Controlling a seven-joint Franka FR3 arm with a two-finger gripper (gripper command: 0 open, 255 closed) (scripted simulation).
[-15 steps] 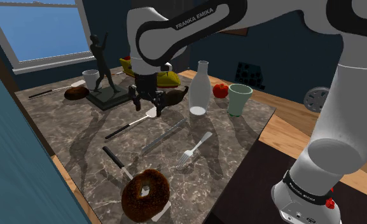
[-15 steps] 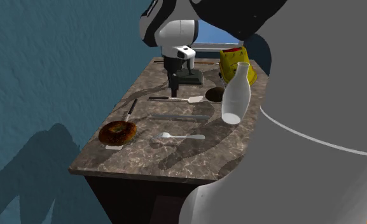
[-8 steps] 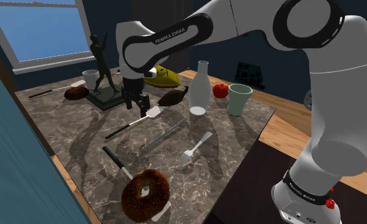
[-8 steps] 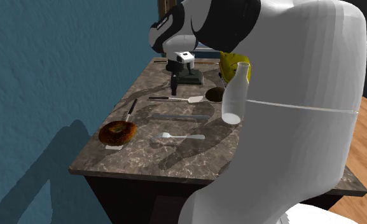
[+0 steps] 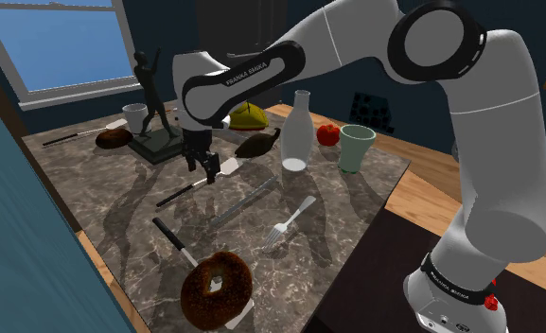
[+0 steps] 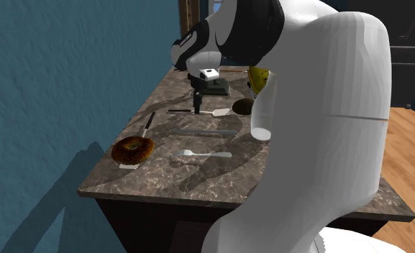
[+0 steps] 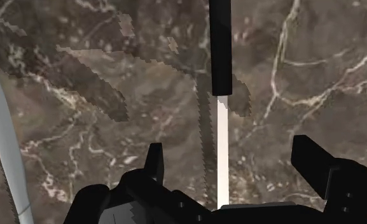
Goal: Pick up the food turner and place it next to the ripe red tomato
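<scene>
Claw (image 5: 206,170): open, its two fingers (image 7: 155,162) set apart and holding nothing; it points down, low over the marbled worktop (image 5: 110,203).
Food turner (image 5: 179,195): lies flat on the worktop directly under the claw. In the shoulder view its black handle runs to the lower left and its pale blade to the upper right.
Key relation: in the wrist view the turner's pale shaft passes between the fingers, roughly midway, and touches neither.
Long axis: runs straight out from the claw and crosses the line joining the fingertips at about a right angle, so the fingers flank the narrow width.
Grasp site: the shaft, just short of where the black handle begins.
Tomato (image 5: 328,133): red, at the shoulder view's right, between a white bottle (image 5: 297,132) and a pale cup (image 5: 356,147); well apart from the claw.
Step in hand (judged): final descent before closing; alignment looks adequate and no turn of the wrist appears needed.
Risk (judged): the shaft is thin and flat, so a closure made too high may slip over it.
</scene>
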